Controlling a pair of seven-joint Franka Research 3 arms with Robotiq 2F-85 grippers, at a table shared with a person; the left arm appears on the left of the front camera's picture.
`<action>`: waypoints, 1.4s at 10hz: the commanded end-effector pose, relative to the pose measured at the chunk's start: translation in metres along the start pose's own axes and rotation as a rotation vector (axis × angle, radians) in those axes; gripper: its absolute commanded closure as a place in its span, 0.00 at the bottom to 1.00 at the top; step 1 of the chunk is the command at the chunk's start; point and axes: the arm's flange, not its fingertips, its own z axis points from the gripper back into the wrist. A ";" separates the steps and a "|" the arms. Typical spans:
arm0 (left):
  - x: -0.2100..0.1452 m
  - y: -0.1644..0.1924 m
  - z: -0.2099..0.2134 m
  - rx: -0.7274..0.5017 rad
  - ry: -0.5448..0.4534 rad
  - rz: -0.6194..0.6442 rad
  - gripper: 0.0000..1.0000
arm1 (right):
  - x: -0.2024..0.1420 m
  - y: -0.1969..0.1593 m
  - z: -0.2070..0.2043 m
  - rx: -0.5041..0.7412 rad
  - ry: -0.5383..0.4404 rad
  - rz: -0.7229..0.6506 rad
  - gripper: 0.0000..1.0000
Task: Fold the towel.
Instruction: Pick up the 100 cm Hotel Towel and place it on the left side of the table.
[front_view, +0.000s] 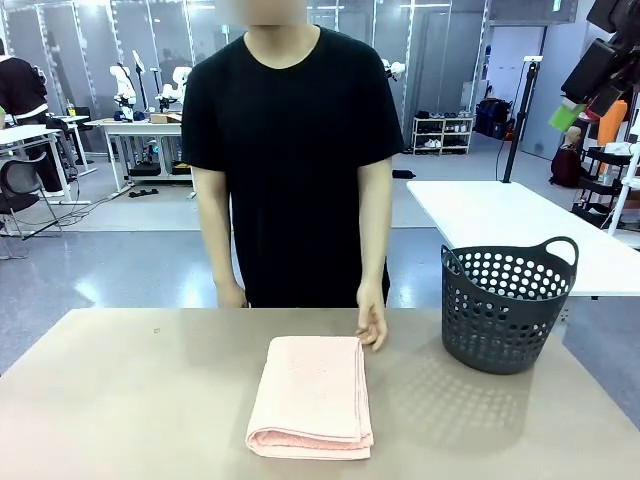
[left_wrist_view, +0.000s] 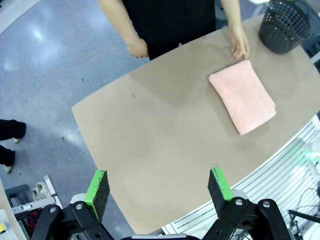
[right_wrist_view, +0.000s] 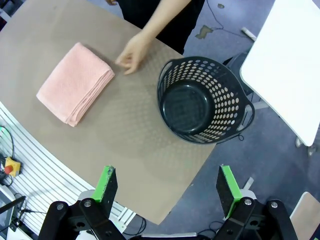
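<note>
We read no writing anywhere. The towel lay folded on the table, long axis running near to far, left of the laundry basket. Left claw and right claw stood wide, empty.

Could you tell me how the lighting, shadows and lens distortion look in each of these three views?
Front view: even indoor light, the basket throws a dotted shadow leftward on the table, and the towel is sharp. Left wrist view: wide-angle bending curves the table edge; the floor shows glare patches. Right wrist view: the same curving, a soft dotted shadow beside the basket, no motion blur.
</note>
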 end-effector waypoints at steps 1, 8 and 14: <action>-0.001 0.001 0.002 -0.001 0.011 0.003 0.00 | -0.001 -0.001 0.000 -0.003 0.002 -0.003 0.00; -0.001 0.001 0.002 -0.001 0.011 0.003 0.00 | -0.001 -0.001 0.000 -0.003 0.002 -0.003 0.00; -0.002 -0.008 -0.012 -0.015 0.019 0.008 0.00 | -0.001 -0.001 0.000 -0.003 0.002 -0.003 0.00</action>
